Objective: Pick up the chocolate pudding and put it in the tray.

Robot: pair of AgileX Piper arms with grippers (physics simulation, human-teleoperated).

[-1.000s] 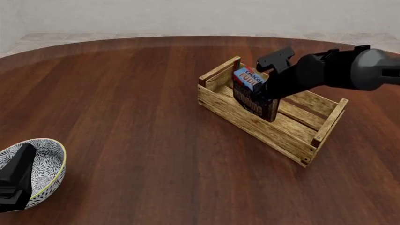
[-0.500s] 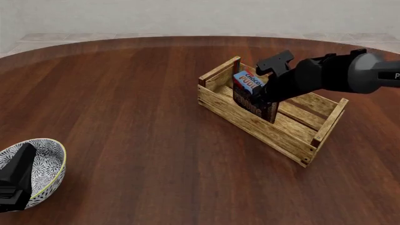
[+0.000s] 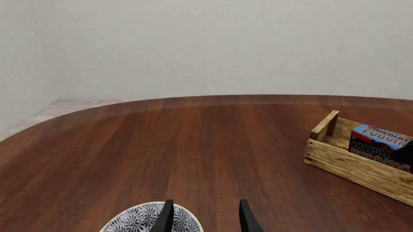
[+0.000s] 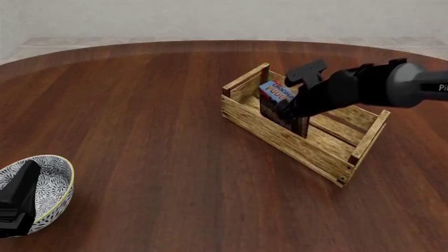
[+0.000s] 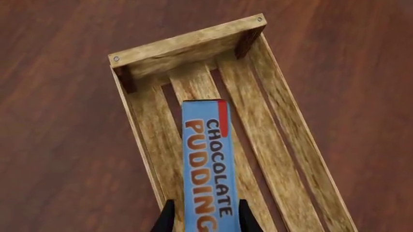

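Note:
The chocolate pudding (image 4: 277,93) is a small box with a blue top and dark front, standing upright inside the tray (image 4: 301,140), a long slatted wooden crate at right of centre. My right gripper (image 4: 288,106) is shut on the box from above, reaching into the crate. In the right wrist view the pudding (image 5: 206,164) sits between the two fingertips (image 5: 166,218) over the tray's slats (image 5: 187,41). My left gripper (image 4: 18,195) hangs open and empty at the near left. The left wrist view shows its fingers (image 3: 166,218), with the tray (image 3: 342,162) and pudding (image 3: 380,139) far off.
A white-and-grey patterned bowl (image 4: 60,176) sits at the near left, under my left gripper, and its rim (image 3: 139,220) shows in the left wrist view. The round dark wooden table (image 4: 154,121) curves away at the back, with a pale wall beyond.
My right gripper has sunk a little lower and to the left with the pudding box, bringing it deeper into the tray. The left arm and the bowl have not moved.

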